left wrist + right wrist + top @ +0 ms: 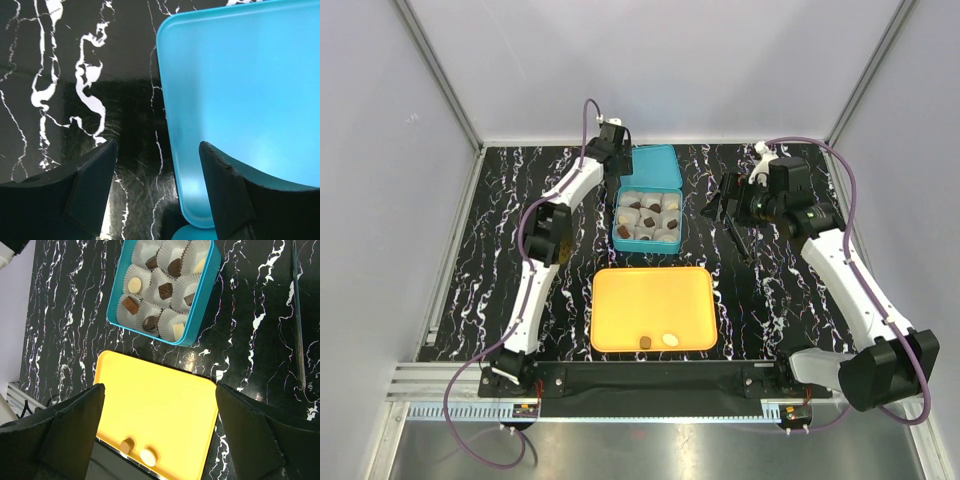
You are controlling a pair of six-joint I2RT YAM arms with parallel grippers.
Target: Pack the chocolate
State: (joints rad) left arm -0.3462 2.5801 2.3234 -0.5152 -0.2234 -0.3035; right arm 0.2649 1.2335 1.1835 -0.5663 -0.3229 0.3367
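Orange tray [640, 295] sits nearest, almost bare. Behind it is the blue box [645, 248], every paper cup [142, 250] filled, with the lid [655, 168] beyond. Left gripper [156, 150] over the lid and right gripper [160, 390] both gape, empty. At the tray's near edge sit a brown piece [646, 342] and a cream piece [670, 340]. They look light, smooth and easily scuffed, so pinch gently across the sides.

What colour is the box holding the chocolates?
Teal blue; the box shows best in the right wrist view.
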